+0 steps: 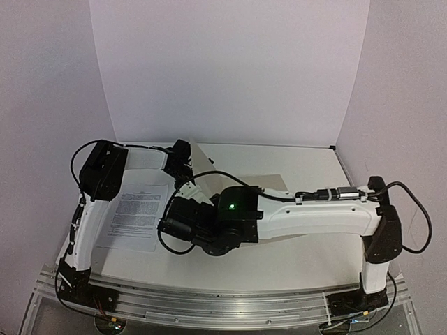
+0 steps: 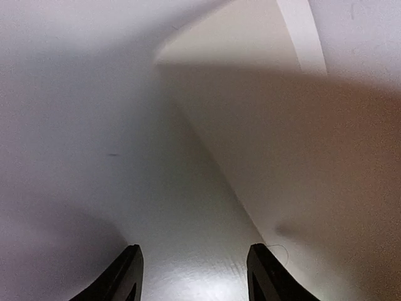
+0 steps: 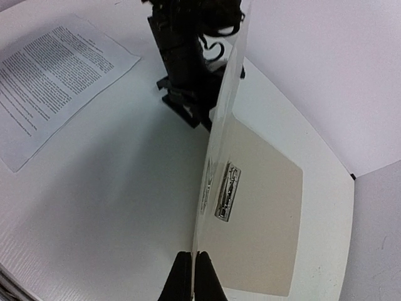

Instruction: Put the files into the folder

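Step in hand: opening the folder (image 3: pixel 263 207) so it can take the paper; nothing is loaded yet.

The right hand (image 3: pixel 192 260) is closed, fingers pinched together on the near bottom edge of the raised cover (image 1: pixel 201 157). That cover stands close to upright straight ahead of this hand and shows edge-on in the wrist view. The flat cover (image 3: pixel 269 238) lies on the tabletop (image 3: pixel 125 188) just to the hand's right, with the metal clip (image 3: pixel 227 191) at the spine, just ahead and slightly right.

The left hand (image 2: pixel 194 249) is open, fingers apart with nothing between them. It sits low on the outer side of the raised cover, which is close on its right. Contact with the cover can't be told.

The files (image 3: pixel 56 75) lie flat on the tabletop, printed side up, ahead and well to the left of the right hand and outside the folder. They are near the left hand on the side away from the cover. Whether this is one sheet or two stacked can't be told.

Judged progress: early, folder open and files untouched.

The next move probably falls to the left hand: back off the cover, go to the files and get a finger under a paper edge. Thin flat sheets are hard to pinch and may need dragging to the tabletop edge. Then slide them onto the flat cover beside the clip once the right hand has let go of the raised cover and it lies open. Risks: the cover flopping shut, or the sheets creasing or separating.
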Robot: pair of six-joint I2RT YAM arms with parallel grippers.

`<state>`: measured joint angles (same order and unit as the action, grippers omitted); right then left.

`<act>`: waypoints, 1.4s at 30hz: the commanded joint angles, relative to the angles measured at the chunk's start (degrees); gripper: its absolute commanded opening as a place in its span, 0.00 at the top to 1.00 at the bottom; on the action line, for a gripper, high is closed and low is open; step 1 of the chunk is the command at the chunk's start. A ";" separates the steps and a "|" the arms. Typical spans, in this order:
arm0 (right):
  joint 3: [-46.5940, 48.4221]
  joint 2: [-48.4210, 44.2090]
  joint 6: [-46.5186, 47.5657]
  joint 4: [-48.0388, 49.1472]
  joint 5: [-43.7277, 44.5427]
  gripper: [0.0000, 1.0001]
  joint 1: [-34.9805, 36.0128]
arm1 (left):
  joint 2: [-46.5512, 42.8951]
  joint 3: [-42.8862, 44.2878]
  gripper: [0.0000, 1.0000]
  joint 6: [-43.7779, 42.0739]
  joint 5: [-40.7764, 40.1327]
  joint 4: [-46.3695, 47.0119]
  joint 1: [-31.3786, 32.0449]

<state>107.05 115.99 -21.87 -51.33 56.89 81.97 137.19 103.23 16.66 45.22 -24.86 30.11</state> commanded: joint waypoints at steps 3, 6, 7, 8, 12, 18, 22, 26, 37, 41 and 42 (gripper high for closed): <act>6.56 12.64 -15.17 -14.09 -1.63 1.00 -2.32 | -3.73 5.44 0.41 -11.78 -12.68 -12.62 -8.40; 8.68 15.55 -16.38 -14.62 -4.37 1.00 -2.69 | -4.15 7.54 0.41 -13.54 -13.68 -16.52 -10.26; 9.15 16.16 -16.75 -14.62 -5.10 1.00 -2.75 | -4.49 8.07 0.41 -14.07 -13.38 -17.12 -10.92; 9.56 16.71 -17.35 -14.44 -5.76 1.00 -2.78 | -5.27 8.25 0.41 -14.59 -13.45 -17.23 -11.29; 11.88 18.18 -16.90 -9.97 -8.64 1.00 -2.74 | -7.26 9.33 0.41 -16.56 -14.34 -17.23 -11.56; 17.00 20.78 -12.97 -4.02 -10.55 0.82 -2.76 | -8.55 11.30 0.41 -16.57 -15.51 -17.78 -11.52; 16.50 20.45 -10.25 -2.37 -14.83 0.51 -2.78 | -11.21 9.52 0.40 -18.17 -15.55 -17.85 -11.61; 17.26 17.23 -3.85 5.01 -25.60 0.23 -2.76 | -13.82 8.04 0.39 -18.77 -16.28 -17.25 -12.16; -6.75 -4.38 -8.92 21.22 -37.36 0.07 -12.86 | -25.19 -2.44 0.37 -18.81 -16.11 -17.37 -13.83; -16.22 -8.80 -17.28 21.46 -37.33 0.10 -20.73 | -30.02 -7.43 0.24 -17.98 -16.49 -19.63 -17.69; -16.52 -8.65 -17.71 21.75 -37.42 0.10 -21.46 | -31.20 -9.45 0.20 -17.51 -16.65 -20.05 -19.15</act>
<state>95.61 109.25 -31.15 -31.65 20.35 66.51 112.92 98.26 -1.53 29.27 -42.62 15.69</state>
